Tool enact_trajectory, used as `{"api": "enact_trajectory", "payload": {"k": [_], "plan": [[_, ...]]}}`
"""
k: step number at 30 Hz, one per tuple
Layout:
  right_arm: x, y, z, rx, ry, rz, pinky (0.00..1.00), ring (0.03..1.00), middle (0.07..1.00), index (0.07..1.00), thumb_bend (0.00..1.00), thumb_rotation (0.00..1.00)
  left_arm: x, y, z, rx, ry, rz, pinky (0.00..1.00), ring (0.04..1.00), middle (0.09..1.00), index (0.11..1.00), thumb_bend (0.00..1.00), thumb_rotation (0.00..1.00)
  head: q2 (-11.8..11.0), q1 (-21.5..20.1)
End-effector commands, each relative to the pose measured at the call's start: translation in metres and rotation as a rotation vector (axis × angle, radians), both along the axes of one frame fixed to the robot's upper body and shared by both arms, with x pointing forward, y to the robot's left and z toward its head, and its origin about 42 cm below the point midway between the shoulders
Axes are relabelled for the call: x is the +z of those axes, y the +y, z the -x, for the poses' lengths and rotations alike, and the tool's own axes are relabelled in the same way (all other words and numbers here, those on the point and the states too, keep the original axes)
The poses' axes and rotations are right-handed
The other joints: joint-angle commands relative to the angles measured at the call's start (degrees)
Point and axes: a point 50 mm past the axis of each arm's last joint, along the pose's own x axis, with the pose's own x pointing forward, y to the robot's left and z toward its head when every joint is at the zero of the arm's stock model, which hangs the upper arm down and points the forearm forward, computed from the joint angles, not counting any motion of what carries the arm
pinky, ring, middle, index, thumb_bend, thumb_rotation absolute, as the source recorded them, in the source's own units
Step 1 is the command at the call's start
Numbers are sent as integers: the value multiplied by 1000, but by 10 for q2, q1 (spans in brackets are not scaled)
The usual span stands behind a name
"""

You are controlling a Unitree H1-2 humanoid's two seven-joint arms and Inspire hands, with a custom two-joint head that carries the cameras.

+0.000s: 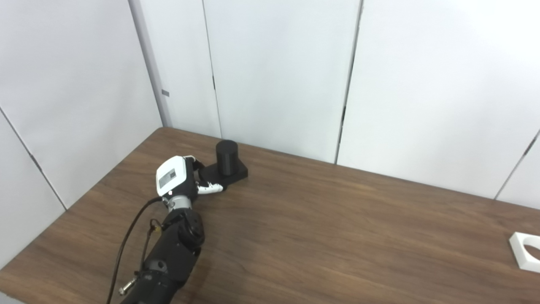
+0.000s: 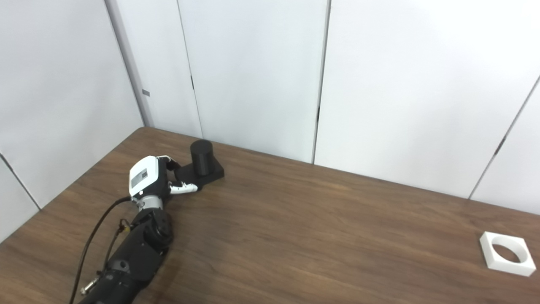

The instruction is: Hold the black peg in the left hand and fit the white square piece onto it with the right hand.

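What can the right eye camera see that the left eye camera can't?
Only the right eye view shows the whole white square piece with its round hole. Only the left eye view shows a bit more of the left wall, and it cuts the piece off at the picture's edge. Both show the left hand at the base of the black peg, standing on the table. The right hand is in neither.
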Motion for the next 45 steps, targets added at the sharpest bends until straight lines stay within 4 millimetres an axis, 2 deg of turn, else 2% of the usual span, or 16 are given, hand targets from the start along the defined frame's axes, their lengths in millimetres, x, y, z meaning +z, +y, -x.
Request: {"api": "enact_trajectory", "payload": {"k": [1, 10, 18, 25, 30, 35, 42, 45], "plan": [[6, 4, -2, 13, -31, 3, 995, 951, 925, 923, 641, 965, 28, 8, -11, -4, -98, -55, 639, 713, 656, 480, 523, 48, 0, 0], [5, 7, -5, 19, -33, -4, 1000, 951, 920, 927, 668, 959, 27, 4, -2, -28, -78, -26, 617, 744, 670, 481, 522, 49, 4, -11], [7, 12, -5, 34, -38, 10, 1000, 934, 916, 926, 703, 963, 32, -24, 25, -133, -79, -34, 574, 715, 656, 481, 522, 51, 10, -29], [9, 18, -4, 38, -41, 7, 1000, 950, 930, 928, 696, 975, 44, -66, 64, -266, -88, -16, 598, 722, 655, 482, 523, 55, 21, -46], [13, 24, -4, 45, -32, 17, 1000, 971, 963, 964, 810, 963, 47, -91, 96, -419, -86, 10, 629, 739, 683, 483, 522, 50, 33, -64], [17, 29, -2, 21, 3, 25, 1000, 990, 959, 964, 843, 967, 45, -114, 128, -549, -55, -9, 633, 734, 689, 483, 522, 50, 49, -88], [24, 37, 2, 14, 16, 41, 1000, 991, 959, 975, 786, 988, 42, -144, 166, -663, -34, 23, 633, 736, 687, 484, 522, 50, 72, -124], [30, 42, 2, 12, 11, 50, 1000, 983, 956, 982, 720, 999, 42, -155, 179, -707, -18, 42, 648, 742, 697, 483, 521, 48, 83, -139]]}}
